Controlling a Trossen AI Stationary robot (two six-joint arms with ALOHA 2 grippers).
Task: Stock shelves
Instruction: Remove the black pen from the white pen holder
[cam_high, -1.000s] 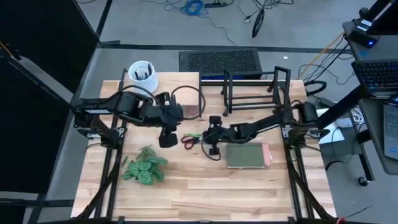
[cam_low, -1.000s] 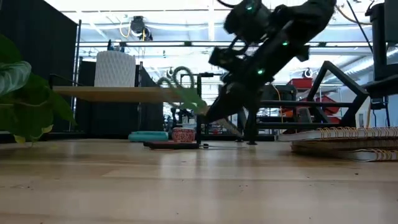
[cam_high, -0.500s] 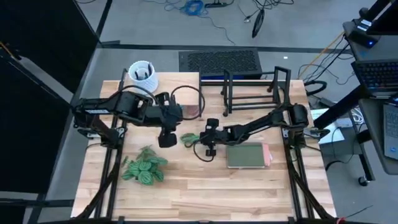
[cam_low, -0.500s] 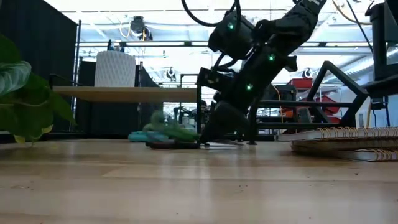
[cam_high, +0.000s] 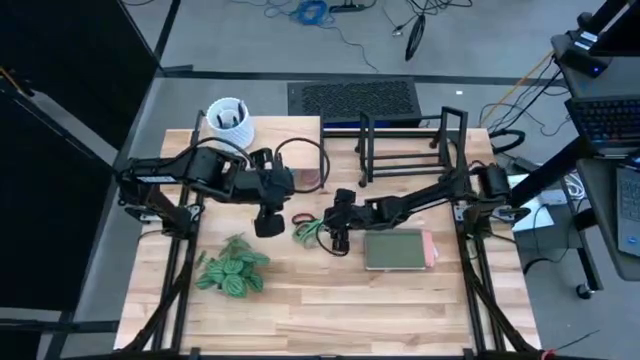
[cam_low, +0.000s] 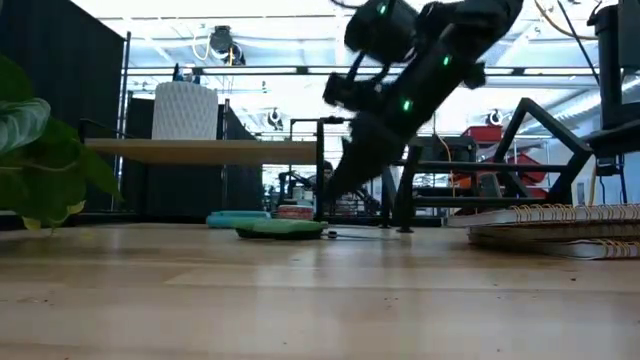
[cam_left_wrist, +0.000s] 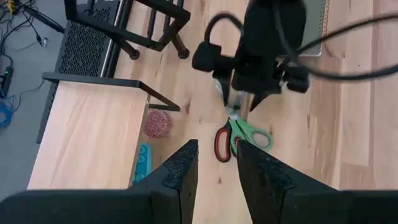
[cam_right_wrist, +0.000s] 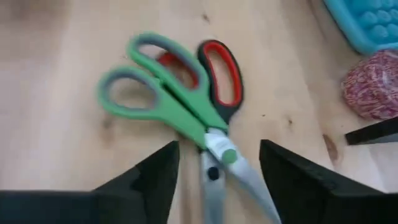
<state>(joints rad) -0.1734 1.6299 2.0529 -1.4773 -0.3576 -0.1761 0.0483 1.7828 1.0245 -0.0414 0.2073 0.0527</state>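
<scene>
Right gripper (cam_high: 335, 228), fingers spread and empty, hovers over two crossed scissors (cam_right_wrist: 186, 106) at table centre. Pale-wood riser shelf (cam_high: 290, 135) stands at 11 o'clock, wire rack (cam_high: 410, 145) at 1 o'clock. Left gripper (cam_high: 266, 222), fingers slightly parted, waits at 9 o'clock of the scissors.

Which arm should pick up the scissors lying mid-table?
Right. The right gripper is open, directly over the green scissors lying on the red scissors, blades between its fingers. The left gripper hovers farther off.

pale-wood riser shelf (cam_high: 290, 131) stands beside black wire rack (cam_high: 405, 150) at the table's far edge.
</scene>
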